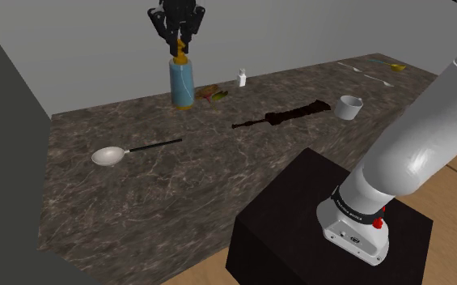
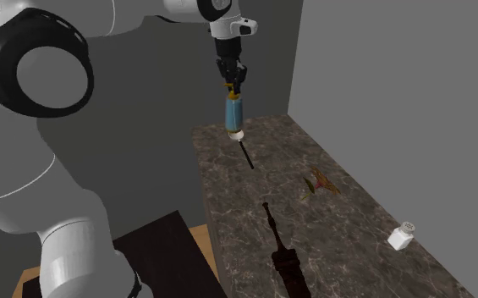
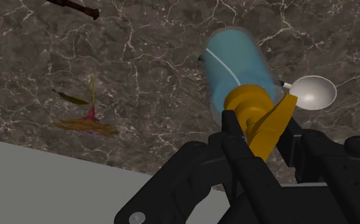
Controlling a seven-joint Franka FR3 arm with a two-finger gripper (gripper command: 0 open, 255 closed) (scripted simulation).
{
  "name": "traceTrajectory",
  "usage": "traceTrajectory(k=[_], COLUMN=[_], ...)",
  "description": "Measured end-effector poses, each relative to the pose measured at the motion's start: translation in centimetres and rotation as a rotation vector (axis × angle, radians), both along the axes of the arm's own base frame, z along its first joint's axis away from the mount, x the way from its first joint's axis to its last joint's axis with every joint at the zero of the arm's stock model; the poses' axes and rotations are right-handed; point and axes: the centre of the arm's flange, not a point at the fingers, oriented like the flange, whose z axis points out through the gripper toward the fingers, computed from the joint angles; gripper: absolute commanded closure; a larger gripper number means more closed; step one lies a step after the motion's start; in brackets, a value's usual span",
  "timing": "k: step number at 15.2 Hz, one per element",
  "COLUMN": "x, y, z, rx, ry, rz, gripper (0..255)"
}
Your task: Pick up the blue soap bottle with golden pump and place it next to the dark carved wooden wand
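Kitchen: marbled counter [image 1: 178, 210], spoon [image 1: 109, 155], cup [image 1: 349, 107]

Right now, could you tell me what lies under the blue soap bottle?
Dark marbled counter and a spoon lie below the lifted blue soap bottle; the bottle hides most of the spoon's handle.

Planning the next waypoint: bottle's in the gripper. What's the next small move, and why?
Probably carry it sideways toward the wand. The gripper is shut on the pump of the bottle, the bottle looks clear of the table, and the wand lies some way off.
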Motion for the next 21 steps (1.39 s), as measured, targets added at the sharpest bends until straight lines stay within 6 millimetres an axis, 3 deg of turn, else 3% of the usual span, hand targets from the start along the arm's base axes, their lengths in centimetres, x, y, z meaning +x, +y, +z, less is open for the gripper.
traceTrajectory(k=[21], x=[4.0], y=[-26.7], z=[-4.2], rx=[0.001], ry=[0.000], rz=[0.001], gripper=[255])
